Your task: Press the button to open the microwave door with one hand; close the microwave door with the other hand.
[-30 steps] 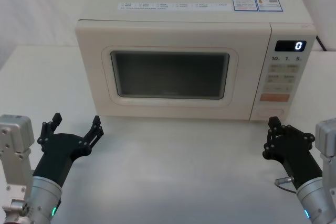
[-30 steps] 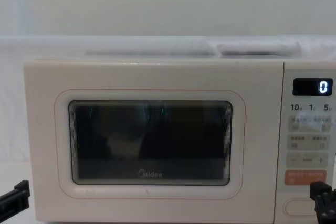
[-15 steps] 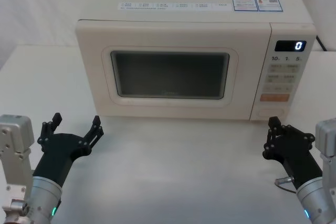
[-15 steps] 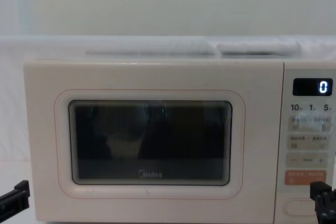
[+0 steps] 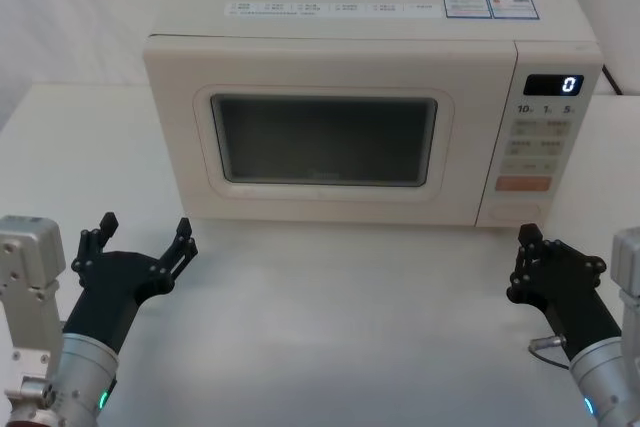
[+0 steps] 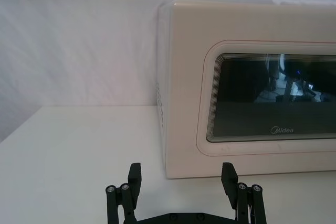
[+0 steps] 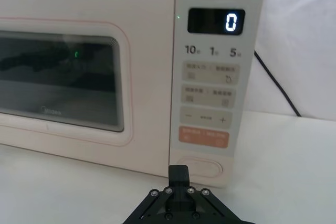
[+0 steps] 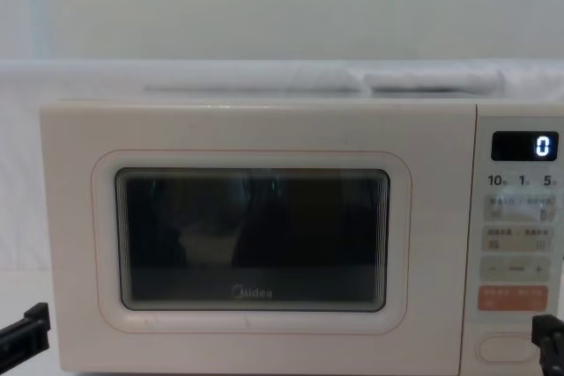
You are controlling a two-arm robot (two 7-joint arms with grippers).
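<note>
The cream microwave (image 5: pixel 370 47) stands at the back of the white table, its display showing 0. The microwave door (image 5: pixel 320 142) with the dark window is closed flush. An oval button (image 7: pixel 199 167) sits at the bottom of the key panel, also visible as the button (image 5: pixel 512 215). My right gripper (image 5: pixel 527 237) is shut, low on the table just in front of and slightly right of that button, apart from it; its tip shows as the right gripper (image 7: pixel 178 171). My left gripper (image 5: pixel 145 225) is open and holds nothing, in front of the door's left corner; the left gripper (image 6: pixel 181 171) faces that corner.
A black cable (image 7: pixel 275 85) runs down behind the microwave's right side. A small metal piece (image 5: pixel 545 344) is attached to my right arm. White cloth backs the scene. Bare tabletop lies between the two arms.
My right gripper has shifted slightly right and back toward me, dropping lower in the chest view. The left gripper and the door have not moved.
</note>
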